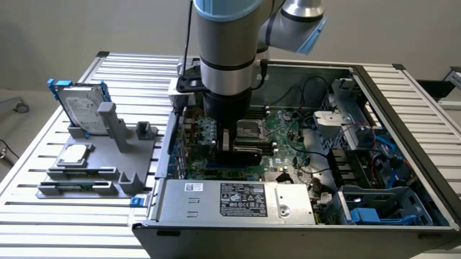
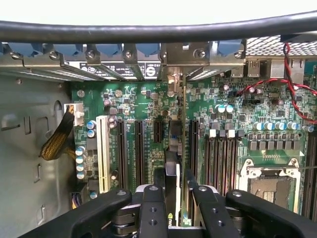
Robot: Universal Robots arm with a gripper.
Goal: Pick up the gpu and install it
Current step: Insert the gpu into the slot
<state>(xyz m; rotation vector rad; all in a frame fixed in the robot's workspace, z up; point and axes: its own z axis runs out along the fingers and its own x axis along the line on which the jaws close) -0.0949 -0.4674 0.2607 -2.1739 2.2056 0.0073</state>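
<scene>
one gpu (image 2: 174, 171) — tight between jaws

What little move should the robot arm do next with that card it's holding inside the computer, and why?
Probably a slow push straight down. The gripper holds the card upright, parallel to the long black slots on the green board, its metal end at the case's back wall. Whether it is fully seated I can't tell, so gently.
</scene>
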